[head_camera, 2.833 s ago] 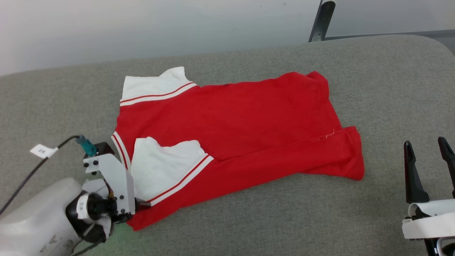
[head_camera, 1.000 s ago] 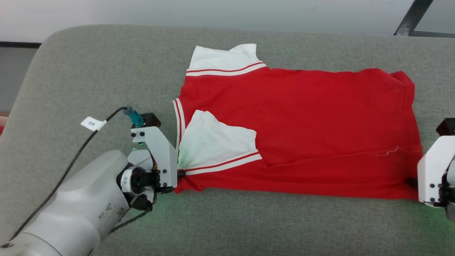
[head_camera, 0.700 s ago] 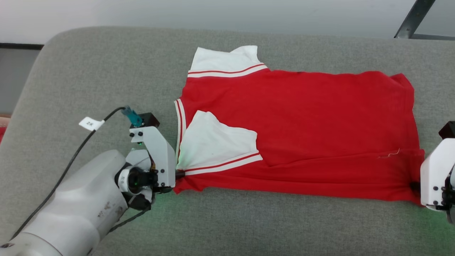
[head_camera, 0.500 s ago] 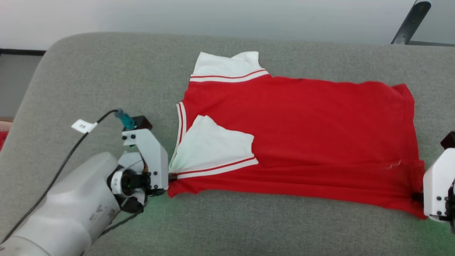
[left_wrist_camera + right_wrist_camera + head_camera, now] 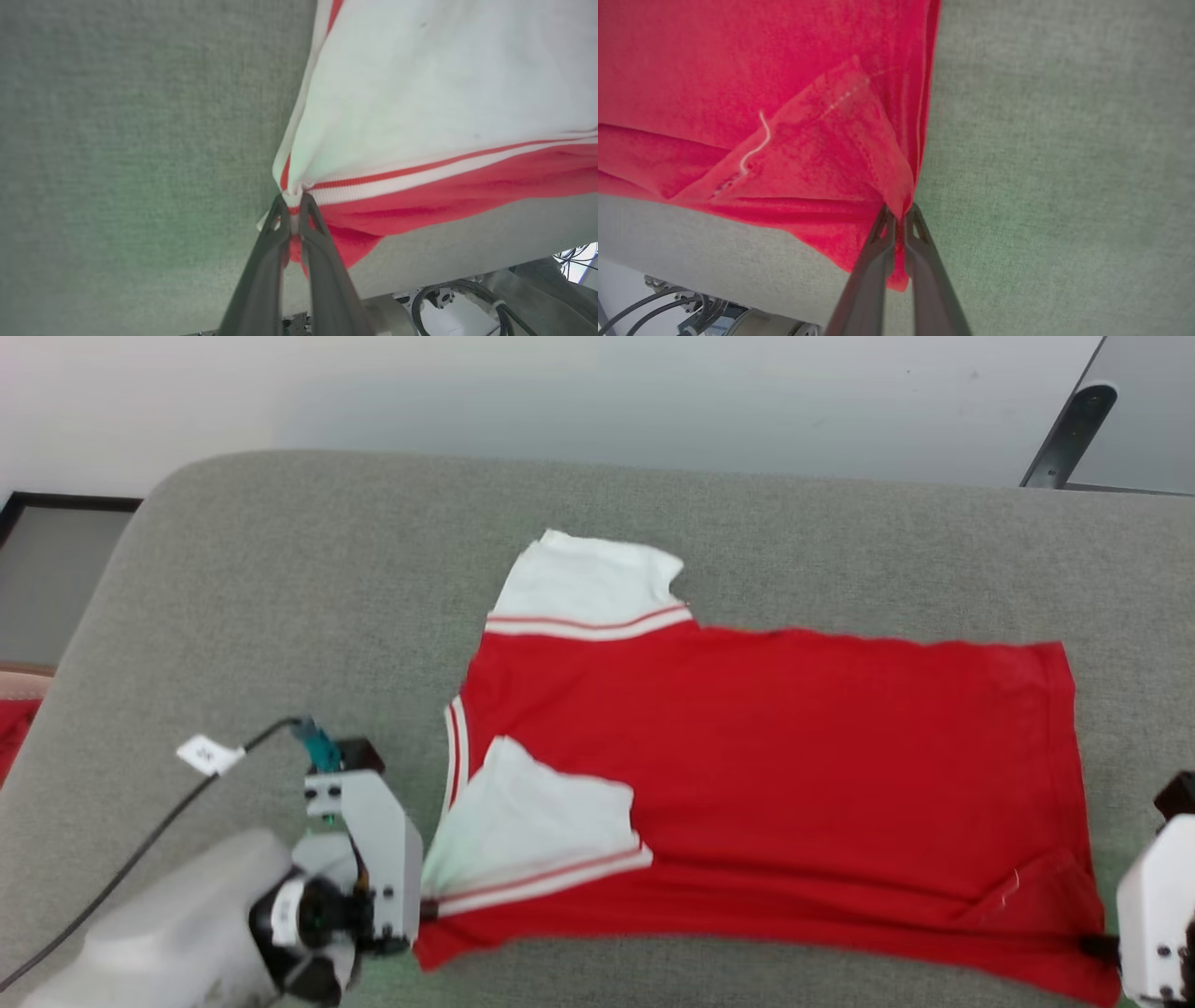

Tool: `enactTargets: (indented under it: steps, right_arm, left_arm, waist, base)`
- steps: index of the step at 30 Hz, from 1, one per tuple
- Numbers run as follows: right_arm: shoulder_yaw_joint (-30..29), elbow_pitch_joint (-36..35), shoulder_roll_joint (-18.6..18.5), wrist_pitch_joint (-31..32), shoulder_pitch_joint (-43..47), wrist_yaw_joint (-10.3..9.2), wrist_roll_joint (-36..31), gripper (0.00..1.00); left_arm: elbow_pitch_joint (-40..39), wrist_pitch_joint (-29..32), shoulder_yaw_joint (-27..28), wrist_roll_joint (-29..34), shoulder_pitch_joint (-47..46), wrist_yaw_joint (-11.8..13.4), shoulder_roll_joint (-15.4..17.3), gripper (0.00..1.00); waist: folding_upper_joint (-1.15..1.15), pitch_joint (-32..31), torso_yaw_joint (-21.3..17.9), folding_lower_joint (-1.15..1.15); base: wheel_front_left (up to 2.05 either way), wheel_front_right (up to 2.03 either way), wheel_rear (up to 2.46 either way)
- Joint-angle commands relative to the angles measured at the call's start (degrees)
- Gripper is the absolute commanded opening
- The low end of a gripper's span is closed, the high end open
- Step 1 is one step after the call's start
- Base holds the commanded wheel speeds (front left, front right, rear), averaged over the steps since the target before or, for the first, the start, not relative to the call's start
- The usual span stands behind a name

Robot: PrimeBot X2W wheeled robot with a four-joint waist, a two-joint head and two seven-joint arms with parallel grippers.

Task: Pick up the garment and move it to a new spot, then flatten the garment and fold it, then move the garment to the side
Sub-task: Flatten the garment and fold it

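Left gripper (image 5: 293, 201): my two fingers are pressed together on a corner of the garment (image 5: 794, 775). There the white near sleeve (image 5: 532, 821), its striped trim and some red cloth are bunched into one pinch.
Near sleeve: it fans out from my left fingertips, away and to the right, and lies on the red body.
Far sleeve (image 5: 588, 583): it is well beyond my left gripper, flat on the grey cushion (image 5: 280, 597).
Garment: it is spread on the cushion, and its near edge runs between my two grippers.
Flap (image 5: 822, 140): it is a turned-over piece of hem just left of my right fingertips, with a loose white thread (image 5: 754, 144) on it.
Right gripper (image 5: 900, 212): my fingers are closed on the red hem corner. To their right is bare cushion.
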Motion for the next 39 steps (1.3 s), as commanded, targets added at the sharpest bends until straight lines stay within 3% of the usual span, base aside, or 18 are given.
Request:
enactTargets:
  steps: [1,7,11,14,15,16,17,18,26,30,33,39]
  right_arm:
    - [-0.7,-0.8,-0.4,0.5,1.4,-0.06,0.4,0.0]
    - [-2.0,-4.3,0.4,1.7,5.3,-0.06,1.3,0.0]
    - [-0.9,-4.0,1.3,0.4,5.5,-0.06,0.4,0.0]
    - [0.3,-3.0,1.7,-0.9,4.9,-0.06,-0.2,0.0]
    - [0.8,-2.8,1.8,-1.3,4.8,-0.06,-0.3,0.0]
    - [1.1,-2.7,1.9,-1.9,4.6,-0.06,-0.4,0.21]
    - [1.4,-2.5,1.8,-2.5,4.5,-0.06,-0.5,0.44]
    - [1.7,-2.3,1.6,-3.0,4.4,-0.06,-0.7,1.0]
    - [2.0,-2.6,0.2,-5.8,4.9,-0.06,0.1,1.0]
    - [2.4,-6.0,-0.7,-9.9,5.5,-0.06,0.7,1.0]
    - [3.4,-9.4,-1.8,-16.3,6.1,-0.06,1.3,1.0]
    - [10.1,-14.4,-6.9,-41.1,7.8,-0.06,-1.9,1.0]
  left_arm:
    - [-1.0,0.8,-1.1,0.1,2.5,1.4,1.4,0.0]
    - [-9.5,-0.1,-1.5,0.4,5.3,5.4,4.6,0.0]
    - [-10.5,-0.7,-2.0,0.9,6.1,5.8,4.2,0.0]
    - [-9.7,-0.9,-2.4,1.6,6.1,5.6,3.2,0.33]
    - [-9.4,-0.9,-2.7,2.3,5.6,5.6,3.0,0.49]
    - [-9.1,-0.8,-2.7,2.3,5.2,5.7,2.8,1.0]
    - [-9.0,-0.7,-2.6,2.3,5.0,5.9,2.7,1.0]
    - [-9.0,-0.6,-2.7,2.9,4.5,5.9,2.7,1.0]
    - [-11.4,-0.8,-2.3,4.9,2.1,6.4,4.9,1.0]
    - [-13.3,-4.0,-0.5,6.2,0.9,6.9,6.1,1.0]
    - [-14.3,-8.6,1.1,8.0,-0.2,5.8,6.3,1.0]
    - [-12.8,-17.1,4.0,11.6,-3.0,1.1,6.0,1.0]
  waist:
    - [0.0,0.0,0.0,0.0]
    - [0.0,0.0,-0.4,0.0]
    - [0.0,-0.4,-1.0,0.0]
    - [0.0,-0.9,-1.3,0.0]
    - [0.0,-1.1,-1.3,0.0]
    - [0.0,-1.3,-1.4,0.0]
    - [0.0,-1.6,-1.4,0.0]
    - [0.0,-1.8,-1.5,0.0]
    - [0.0,-4.5,-1.8,0.0]
    - [0.0,-5.3,-2.0,0.0]
    - [0.0,-5.4,-2.3,0.0]
    - [0.0,-4.3,-4.4,0.0]
  base:
    - [0.0,0.0,0.0]
    - [0.0,0.0,0.0]
    - [0.0,0.0,0.0]
    - [0.0,0.0,0.0]
    - [0.0,0.0,0.0]
    - [0.0,0.0,0.0]
    - [0.0,0.0,0.0]
    - [0.0,0.0,0.0]
    - [0.0,0.0,0.0]
    - [0.0,0.0,0.0]
    - [0.0,0.0,0.0]
    - [0.0,0.0,0.0]
